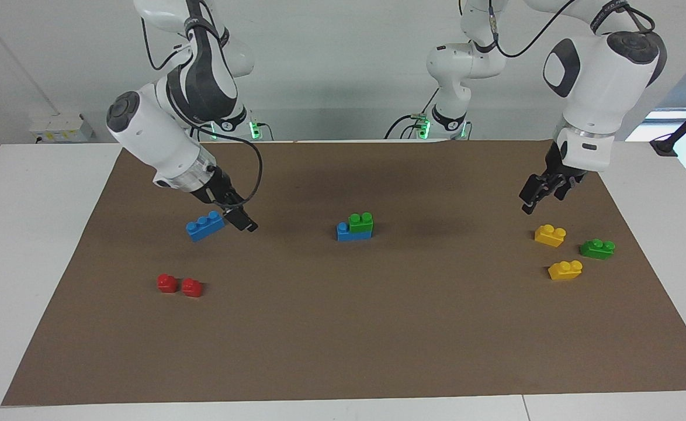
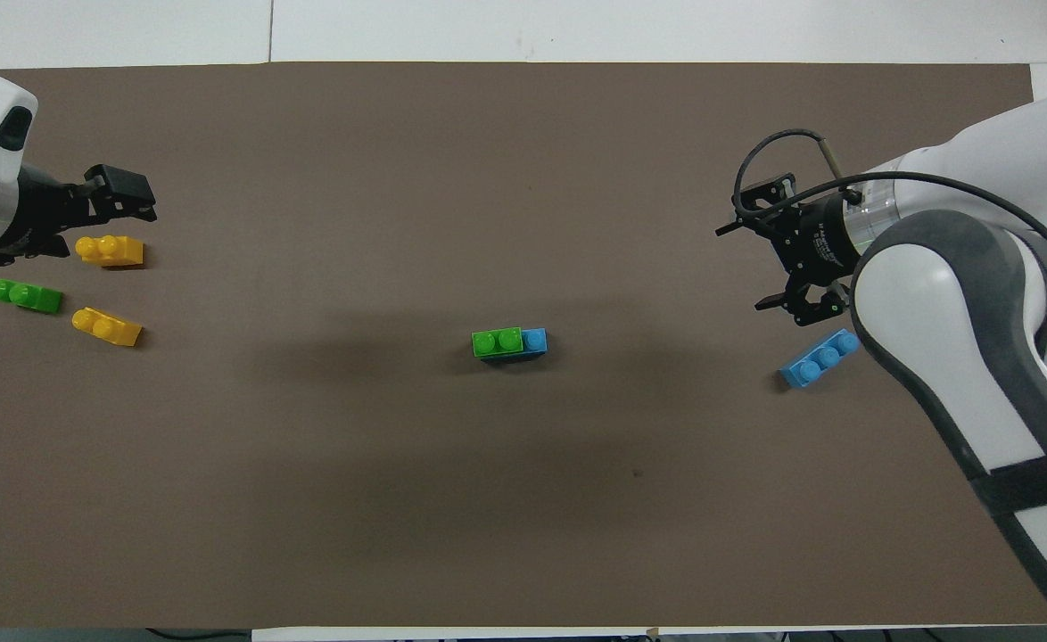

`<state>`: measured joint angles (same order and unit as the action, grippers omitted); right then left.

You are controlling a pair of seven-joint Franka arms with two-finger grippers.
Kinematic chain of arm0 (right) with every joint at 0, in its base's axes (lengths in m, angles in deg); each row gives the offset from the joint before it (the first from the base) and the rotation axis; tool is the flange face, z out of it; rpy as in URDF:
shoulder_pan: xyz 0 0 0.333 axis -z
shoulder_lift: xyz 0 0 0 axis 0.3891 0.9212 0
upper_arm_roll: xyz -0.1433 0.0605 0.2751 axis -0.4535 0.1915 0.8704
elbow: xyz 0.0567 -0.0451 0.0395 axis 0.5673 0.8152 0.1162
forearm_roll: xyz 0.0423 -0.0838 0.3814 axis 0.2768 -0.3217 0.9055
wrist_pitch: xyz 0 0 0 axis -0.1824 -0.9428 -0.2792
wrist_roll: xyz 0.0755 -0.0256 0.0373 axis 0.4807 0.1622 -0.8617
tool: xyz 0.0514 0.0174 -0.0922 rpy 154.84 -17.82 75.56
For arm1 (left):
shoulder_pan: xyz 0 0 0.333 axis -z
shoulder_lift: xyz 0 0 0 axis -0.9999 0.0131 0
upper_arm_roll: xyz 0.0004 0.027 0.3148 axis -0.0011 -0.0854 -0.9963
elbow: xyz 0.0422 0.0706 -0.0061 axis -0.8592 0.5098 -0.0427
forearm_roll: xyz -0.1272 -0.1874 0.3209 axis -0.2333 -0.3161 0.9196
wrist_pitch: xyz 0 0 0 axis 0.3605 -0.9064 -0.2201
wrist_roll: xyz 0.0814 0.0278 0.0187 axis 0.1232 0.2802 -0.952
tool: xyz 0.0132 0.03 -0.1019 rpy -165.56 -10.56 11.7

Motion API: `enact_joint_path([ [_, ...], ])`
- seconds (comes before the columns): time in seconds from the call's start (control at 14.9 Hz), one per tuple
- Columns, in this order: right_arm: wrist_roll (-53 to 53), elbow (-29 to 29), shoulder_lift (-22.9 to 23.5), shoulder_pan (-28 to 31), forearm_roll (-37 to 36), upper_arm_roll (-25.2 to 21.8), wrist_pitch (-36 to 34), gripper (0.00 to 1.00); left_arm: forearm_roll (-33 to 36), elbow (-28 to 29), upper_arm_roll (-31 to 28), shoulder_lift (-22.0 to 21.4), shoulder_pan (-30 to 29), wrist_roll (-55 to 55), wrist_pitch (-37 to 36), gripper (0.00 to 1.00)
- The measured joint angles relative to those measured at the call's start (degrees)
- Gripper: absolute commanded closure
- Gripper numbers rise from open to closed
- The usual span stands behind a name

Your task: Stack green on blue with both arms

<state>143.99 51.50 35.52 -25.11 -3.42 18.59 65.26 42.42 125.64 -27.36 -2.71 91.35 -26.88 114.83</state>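
The green brick sits on the blue three-stud brick in the middle of the mat, covering two of its studs. From above, green leaves one blue stud showing. My right gripper hangs open and empty well above the mat beside a loose blue brick, toward the right arm's end; its open fingers show in the overhead view. My left gripper is open and empty over the mat near a yellow brick, shown from above too. Neither gripper touches the stack.
Toward the left arm's end lie two yellow bricks and a darker green brick. Two red bricks lie toward the right arm's end, farther from the robots than the loose blue brick. A brown mat covers the table.
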Motion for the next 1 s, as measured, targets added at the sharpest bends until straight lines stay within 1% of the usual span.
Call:
enact_joint_path([
  [0.27, -6.77, -0.65, -4.88, 0.91, -4.65, -0.02, -4.48, 0.02, 0.00, -3.62, -0.02, -1.37, -0.29, 5.31, -7.17, 0.00],
  [0.54, -19.61, -1.28, -8.83, 4.37, -8.85, -0.09, -8.72, 0.02, 0.00, -4.50, 0.03, -4.54, -0.29, 11.10, -11.53, 0.00],
  [0.67, -27.33, -2.28, -9.67, 6.98, -10.35, -0.15, -11.16, 0.02, 0.00, -4.33, 0.21, -5.35, -0.85, 11.86, -11.85, 0.00],
  [0.87, -37.25, -4.80, -9.95, 10.84, -12.29, -0.27, -15.37, 0.02, -0.01, -4.30, 3.02, -5.53, -4.89, 12.66, -11.85, 0.00],
  [1.0, -41.95, -6.33, -10.01, 12.06, -13.82, -0.29, -17.38, 0.02, -0.07, -4.29, 3.88, -5.53, -6.01, 12.67, -11.81, 0.00],
])
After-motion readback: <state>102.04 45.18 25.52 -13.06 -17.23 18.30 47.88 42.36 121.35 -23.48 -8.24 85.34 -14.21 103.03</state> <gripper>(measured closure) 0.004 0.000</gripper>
